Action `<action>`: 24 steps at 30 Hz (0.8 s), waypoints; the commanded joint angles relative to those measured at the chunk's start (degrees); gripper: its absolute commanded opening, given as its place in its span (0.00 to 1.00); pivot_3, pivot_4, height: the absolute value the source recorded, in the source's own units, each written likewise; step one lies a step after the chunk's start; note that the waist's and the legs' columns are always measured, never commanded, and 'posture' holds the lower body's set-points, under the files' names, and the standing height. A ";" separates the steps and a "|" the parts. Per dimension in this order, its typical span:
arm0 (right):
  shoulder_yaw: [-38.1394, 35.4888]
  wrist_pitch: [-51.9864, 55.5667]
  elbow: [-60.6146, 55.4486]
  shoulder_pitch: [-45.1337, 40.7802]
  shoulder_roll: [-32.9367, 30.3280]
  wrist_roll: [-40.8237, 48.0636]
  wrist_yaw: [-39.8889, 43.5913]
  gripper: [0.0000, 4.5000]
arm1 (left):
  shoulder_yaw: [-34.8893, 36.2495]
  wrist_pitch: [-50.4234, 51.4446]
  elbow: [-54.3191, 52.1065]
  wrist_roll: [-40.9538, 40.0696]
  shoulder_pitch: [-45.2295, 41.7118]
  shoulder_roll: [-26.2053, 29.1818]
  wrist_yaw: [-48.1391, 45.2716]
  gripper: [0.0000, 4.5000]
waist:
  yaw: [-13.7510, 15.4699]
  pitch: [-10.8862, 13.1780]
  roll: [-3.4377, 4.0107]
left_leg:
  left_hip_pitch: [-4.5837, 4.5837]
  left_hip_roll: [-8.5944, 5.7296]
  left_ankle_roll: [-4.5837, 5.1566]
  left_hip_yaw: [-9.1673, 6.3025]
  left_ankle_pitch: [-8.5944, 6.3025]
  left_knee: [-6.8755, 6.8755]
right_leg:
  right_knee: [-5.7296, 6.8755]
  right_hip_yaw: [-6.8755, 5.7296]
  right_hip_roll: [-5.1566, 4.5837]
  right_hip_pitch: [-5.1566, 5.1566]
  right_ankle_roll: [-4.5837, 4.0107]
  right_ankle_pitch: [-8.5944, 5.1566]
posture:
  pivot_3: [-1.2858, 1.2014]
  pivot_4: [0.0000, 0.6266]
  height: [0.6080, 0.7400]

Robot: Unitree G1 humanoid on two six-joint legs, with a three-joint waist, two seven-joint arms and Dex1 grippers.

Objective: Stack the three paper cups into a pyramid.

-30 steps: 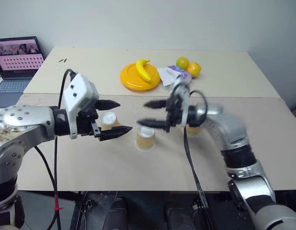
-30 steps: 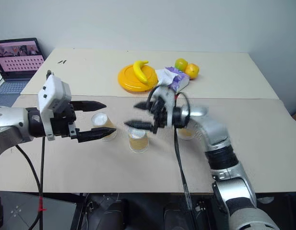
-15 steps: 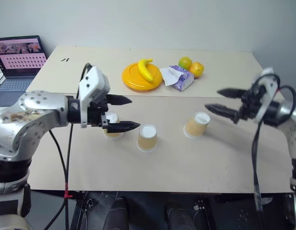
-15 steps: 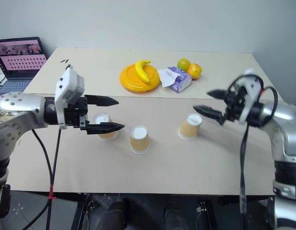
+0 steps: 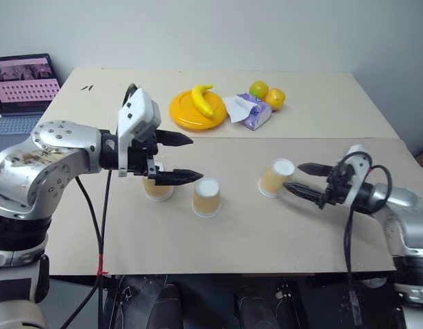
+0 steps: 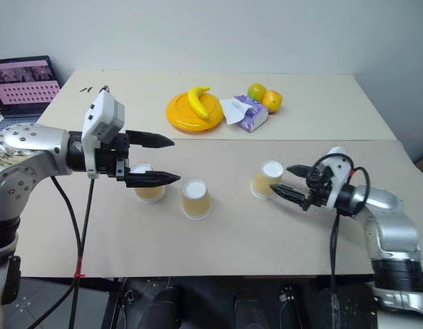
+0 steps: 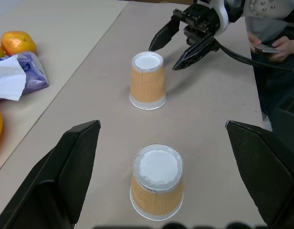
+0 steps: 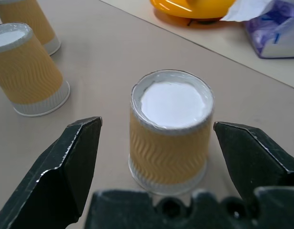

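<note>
Tan paper cups stand upside down on the table (image 5: 218, 240), white bases up, three in a loose row.

On the left, the left gripper (image 5: 175, 157) hangs over the left cup (image 5: 158, 189). Its two black fingers are wide open and hold nothing. Its lower finger lies across the top of that cup in the head views, but it does not touch the cup and only floats above it.

Next is the middle cup (image 5: 207, 197), just beside the left cup, with a small gap between them. Nothing touches it.

Then comes a wider gap, and the right cup (image 5: 275, 177). It stands well apart from the other two.

On the far right, the right gripper (image 5: 306, 179) points at the right cup. Its fingers are open too, and empty. In the right wrist view the cup sits right between the two fingers, but they are not touching it.

No pyramid is built yet. The two cups on the left look like the bottom row. The right cup looks like the one to go on top.

These cups are very light and thin. A hard squeeze would dent the side, and a small bump would tip or slide one. I think the best hold is a soft pinch on the wavy sides, about halfway up.

Behind the cups lie a yellow plate (image 5: 184, 114) with a banana (image 5: 201, 99), a tissue pack (image 5: 248, 112) and two oranges (image 5: 267, 94).
</note>
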 commanded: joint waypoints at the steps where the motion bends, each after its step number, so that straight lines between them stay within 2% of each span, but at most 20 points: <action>1: 0.80 -3.05 3.57 -4.09 0.63 -1.17 0.99 0.99 | 3.03 0.96 -2.46 -0.29 -0.32 1.09 1.82 1.00 | 0.03 0.00 0.01 | -0.01 0.00 0.00 0.00 0.00 0.01 | 0.00 0.00 0.00 0.00 0.00 0.00 | 0.52 0.24 0.94; 8: 4.43 -6.69 13.28 -12.40 3.34 -4.03 3.40 0.99 | 5.92 2.60 -4.70 -1.23 0.74 1.42 5.41 1.00 | 0.03 0.01 0.01 | -0.01 -0.01 0.00 0.00 0.00 0.00 | -0.01 -0.01 -0.02 0.00 0.00 0.00 | 0.52 0.24 0.94; 14: 5.99 -7.48 14.43 -13.43 3.57 -5.34 4.85 0.63 | 6.99 2.88 -5.68 -1.58 1.99 2.17 6.34 1.00 | 0.21 0.01 0.02 | -0.02 -0.02 0.00 0.00 0.00 -0.02 | -0.02 -0.02 -0.02 0.00 0.00 0.00 | 0.52 0.24 0.94; 19: 6.15 -5.98 11.15 -13.33 1.86 -5.63 5.47 0.63 | 7.10 2.44 -5.63 -1.79 2.50 2.45 6.52 1.00 | 0.16 0.01 0.02 | -0.01 -0.01 -0.01 0.00 0.00 -0.01 | 0.01 -0.02 -0.01 0.01 0.00 0.00 | 0.52 0.24 0.94; 24: 7.07 -0.11 2.70 -15.44 -0.63 -3.88 6.88 0.63 | 6.35 1.64 -5.19 -1.59 2.57 2.03 6.12 1.00 | 0.18 0.03 0.04 | -0.02 -0.01 -0.01 0.00 0.00 -0.03 | -0.01 -0.01 -0.02 -0.01 0.00 0.00 | 0.52 0.24 0.94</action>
